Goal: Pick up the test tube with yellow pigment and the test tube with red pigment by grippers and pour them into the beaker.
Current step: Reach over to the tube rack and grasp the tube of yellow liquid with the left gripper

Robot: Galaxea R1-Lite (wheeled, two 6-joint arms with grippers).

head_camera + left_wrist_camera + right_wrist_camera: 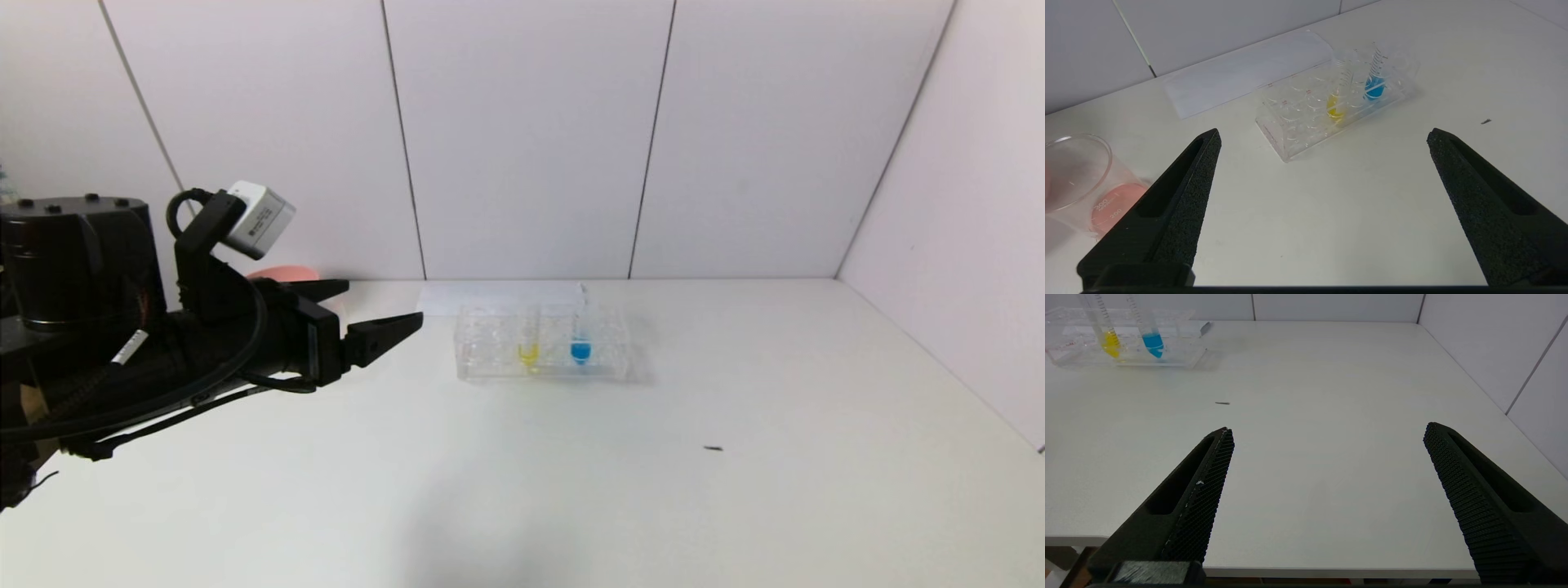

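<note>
At about nine o'clock on the white table (pixel 735 490), the left gripper (pixel 380 310) hangs above the surface with its fingers (pixel 1184 192) spread wide and nothing between them, pointing toward three o'clock. Just behind it sits a clear beaker of pink liquid (pixel 282 273), mostly hidden by the arm. The beaker (pixel 1077 179) stands near the left finger in the left wrist view (a pink-red tint shows at its bottom). Near twelve o'clock, toward the back wall, a clear rack (pixel 543 343) holds the yellow tube (pixel 528 347) upright, and just beside it toward three o'clock a blue tube (pixel 580 343). A flat white sheet (pixel 1249 73) lies behind the rack. No red tube shows in any view. The right gripper (pixel 1327 465) hovers over the near table edge at about five o'clock, its fingers (pixel 1204 498) also wide apart and empty.
</note>
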